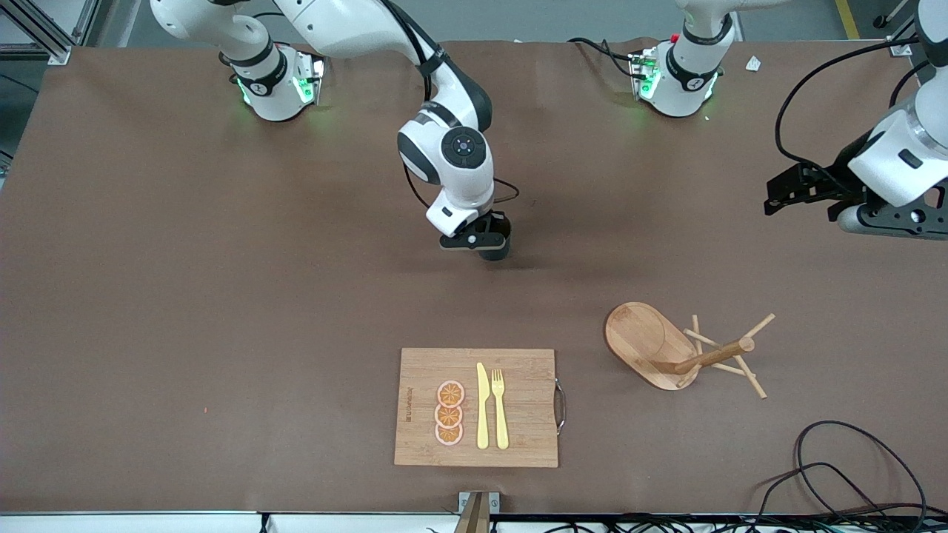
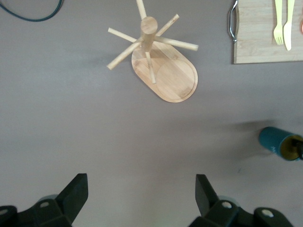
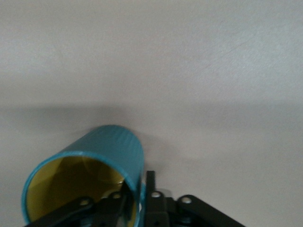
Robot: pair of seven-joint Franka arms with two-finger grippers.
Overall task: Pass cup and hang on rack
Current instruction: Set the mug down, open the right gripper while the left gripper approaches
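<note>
The teal cup (image 1: 496, 253) (image 3: 111, 144) with a yellow inside stands on the table's middle, and also shows in the left wrist view (image 2: 273, 138). My right gripper (image 1: 492, 244) (image 3: 137, 182) reaches down onto it, one finger inside the rim and one outside, shut on its wall. The wooden rack (image 1: 648, 333) (image 2: 165, 75) stands upright toward the left arm's end, nearer the front camera than the cup, its pegs bare. My left gripper (image 1: 776, 198) (image 2: 142, 182) hangs open in the air over the left arm's end of the table, with nothing between its fingers.
A wooden cutting board (image 1: 522, 437) with a metal handle lies near the front edge, carrying orange slices (image 1: 449, 413), a yellow knife (image 1: 482, 406) and a fork (image 1: 500, 407). Black cables (image 1: 852, 463) loop at the front corner by the left arm's end.
</note>
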